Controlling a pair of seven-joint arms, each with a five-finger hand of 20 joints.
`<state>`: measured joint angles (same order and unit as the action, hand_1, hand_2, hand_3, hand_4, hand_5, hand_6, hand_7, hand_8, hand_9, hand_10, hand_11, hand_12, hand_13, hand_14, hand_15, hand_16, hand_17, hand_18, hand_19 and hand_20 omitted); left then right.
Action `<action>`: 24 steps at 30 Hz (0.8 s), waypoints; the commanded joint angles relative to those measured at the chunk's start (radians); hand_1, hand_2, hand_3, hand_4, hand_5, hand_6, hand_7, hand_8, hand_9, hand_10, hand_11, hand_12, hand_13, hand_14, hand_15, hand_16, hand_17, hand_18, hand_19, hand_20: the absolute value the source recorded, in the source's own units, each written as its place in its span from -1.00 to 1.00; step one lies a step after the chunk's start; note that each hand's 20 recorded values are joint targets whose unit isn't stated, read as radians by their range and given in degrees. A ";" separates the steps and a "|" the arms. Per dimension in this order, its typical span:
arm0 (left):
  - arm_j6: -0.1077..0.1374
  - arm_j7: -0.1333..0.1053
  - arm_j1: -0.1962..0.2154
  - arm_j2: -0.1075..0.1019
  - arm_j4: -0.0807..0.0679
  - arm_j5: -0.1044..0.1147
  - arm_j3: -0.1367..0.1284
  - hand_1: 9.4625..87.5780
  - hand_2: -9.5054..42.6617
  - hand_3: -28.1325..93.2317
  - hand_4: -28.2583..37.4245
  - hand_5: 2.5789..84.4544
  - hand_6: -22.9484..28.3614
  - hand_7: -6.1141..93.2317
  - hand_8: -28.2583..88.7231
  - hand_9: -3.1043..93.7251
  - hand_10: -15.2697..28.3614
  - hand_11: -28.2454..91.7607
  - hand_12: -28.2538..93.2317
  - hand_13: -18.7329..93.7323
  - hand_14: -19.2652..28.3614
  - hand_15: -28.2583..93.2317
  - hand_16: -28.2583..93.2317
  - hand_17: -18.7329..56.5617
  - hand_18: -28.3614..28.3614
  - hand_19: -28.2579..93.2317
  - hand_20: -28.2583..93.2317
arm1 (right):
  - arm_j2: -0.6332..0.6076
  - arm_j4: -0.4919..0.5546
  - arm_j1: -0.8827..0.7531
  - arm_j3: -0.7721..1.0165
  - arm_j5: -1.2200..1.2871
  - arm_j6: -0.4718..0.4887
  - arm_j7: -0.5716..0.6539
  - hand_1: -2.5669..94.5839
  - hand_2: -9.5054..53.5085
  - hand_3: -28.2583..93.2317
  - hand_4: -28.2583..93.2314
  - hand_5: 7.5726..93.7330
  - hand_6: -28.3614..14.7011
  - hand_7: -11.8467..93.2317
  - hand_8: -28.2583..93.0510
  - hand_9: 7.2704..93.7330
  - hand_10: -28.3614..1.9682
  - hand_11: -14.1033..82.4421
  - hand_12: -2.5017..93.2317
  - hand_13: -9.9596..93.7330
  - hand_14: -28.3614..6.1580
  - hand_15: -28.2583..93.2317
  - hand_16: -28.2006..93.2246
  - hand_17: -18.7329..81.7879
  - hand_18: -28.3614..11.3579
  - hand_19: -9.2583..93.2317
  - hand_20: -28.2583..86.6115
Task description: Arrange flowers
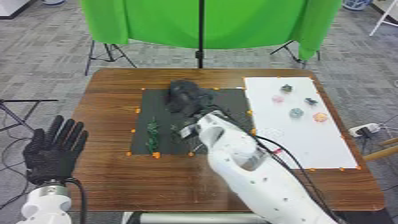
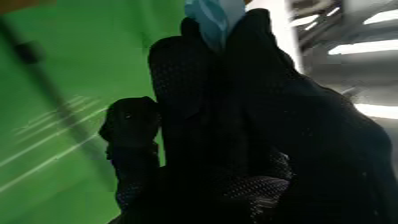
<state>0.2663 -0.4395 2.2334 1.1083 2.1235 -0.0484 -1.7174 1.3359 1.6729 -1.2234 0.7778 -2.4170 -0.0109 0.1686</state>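
A light blue thing point(image 2: 211, 20) is between the fingertips of the right hand point(image 1: 185, 96), and these fingers are pinching it. The hand is above the dark mat point(image 1: 178, 147), at its far part. Near the left side of this mat there lies a green stem point(image 1: 153, 134). On the white sheet point(image 1: 311, 145), which is to the right, I see small flowers: a pink flower point(image 1: 278, 99), an orange flower point(image 1: 321, 117) and some darker ones. The left hand point(image 1: 51, 157) is at the left edge of the wooden table point(image 1: 107, 172), with its fingers straight and a little apart. Behind the table hangs a green cloth point(image 1: 151, 25).
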 commanded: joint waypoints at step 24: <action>-0.017 -0.065 -0.022 -0.048 -0.014 0.011 0.062 -0.67 0.14 0.71 -1.00 -0.03 0.27 -0.68 -0.68 -0.15 0.42 -0.19 -0.38 -0.16 0.49 0.02 -0.66 -0.68 0.46 0.05 -0.34 | 0.227 -0.263 -0.001 -0.129 -0.430 -0.033 -0.120 0.29 -1.00 0.72 -1.00 0.28 0.25 0.09 -0.62 0.52 0.11 -0.37 -0.15 0.36 0.18 0.38 0.10 0.02 -0.78 0.94 0.43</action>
<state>0.2691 -0.4849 2.2131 1.0498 2.1286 -0.0406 -1.6718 1.5200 1.4660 -1.2029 0.6050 -2.7512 -0.0086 0.0692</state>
